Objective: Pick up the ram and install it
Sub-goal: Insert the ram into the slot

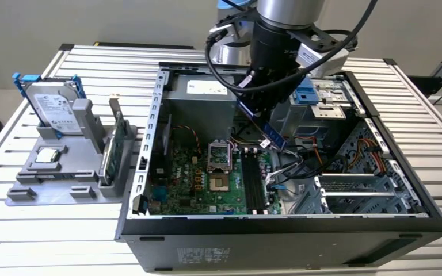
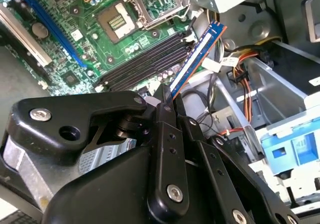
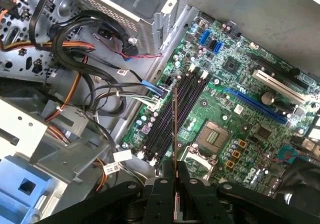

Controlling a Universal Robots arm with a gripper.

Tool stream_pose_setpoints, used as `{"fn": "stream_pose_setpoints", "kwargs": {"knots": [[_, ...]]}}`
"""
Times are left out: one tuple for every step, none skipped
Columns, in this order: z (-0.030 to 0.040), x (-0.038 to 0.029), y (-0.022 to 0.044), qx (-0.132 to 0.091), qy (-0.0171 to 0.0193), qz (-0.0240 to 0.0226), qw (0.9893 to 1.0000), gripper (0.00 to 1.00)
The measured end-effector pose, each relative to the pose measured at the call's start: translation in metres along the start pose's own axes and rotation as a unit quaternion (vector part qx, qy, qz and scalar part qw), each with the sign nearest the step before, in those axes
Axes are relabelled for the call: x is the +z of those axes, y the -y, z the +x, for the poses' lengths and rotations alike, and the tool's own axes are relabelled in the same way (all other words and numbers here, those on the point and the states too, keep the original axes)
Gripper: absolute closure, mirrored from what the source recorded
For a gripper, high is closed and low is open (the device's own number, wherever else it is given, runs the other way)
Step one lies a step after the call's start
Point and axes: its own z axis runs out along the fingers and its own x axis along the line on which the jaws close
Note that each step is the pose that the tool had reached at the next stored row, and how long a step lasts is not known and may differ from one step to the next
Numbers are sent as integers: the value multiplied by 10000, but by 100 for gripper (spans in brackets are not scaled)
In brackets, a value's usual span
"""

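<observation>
My gripper (image 1: 261, 115) hangs inside the open computer case (image 1: 282, 224) and is shut on the ram (image 1: 273, 137), a long thin stick that looks blue with a pale label. In the second wrist view the ram (image 2: 197, 51) juts out from between my fingers (image 2: 159, 115), tilted, with its free end above the cables beside the board. In the first wrist view the ram (image 3: 175, 129) shows edge-on, held by my gripper (image 3: 175, 173) above the black memory slots (image 3: 187, 96). The ram is above the slots (image 1: 253, 184) and touches none of them.
Orange, black and blue cables (image 1: 305, 155) lie close to the slots, beside the metal drive cage (image 1: 359, 190). The processor socket (image 1: 219, 155) sits next to the slots. A grey holder (image 1: 60, 172) outside the case carries a hard drive (image 1: 52, 109), a square silver chip (image 1: 48, 154) and an upright green card (image 1: 112, 150).
</observation>
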Motion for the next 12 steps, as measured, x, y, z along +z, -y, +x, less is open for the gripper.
{"fn": "stream_pose_setpoints", "kwargs": {"knots": [[2,3,0,58,2,0,10000,100],[3,7,0,111,4,1,9999,100],[4,9,0,163,6,2,9999,100],[6,13,0,216,8,3,9998,100],[7,16,0,268,9,3,9996,100],[9,19,0,319,11,4,9995,100],[11,22,0,374,13,4,9993,100],[12,25,0,427,15,5,9991,100],[14,27,0,476,16,6,9989,100],[15,30,0,528,18,6,9986,100],[17,34,0,580,20,7,9983,100],[19,36,0,633,22,8,9980,100]]}}
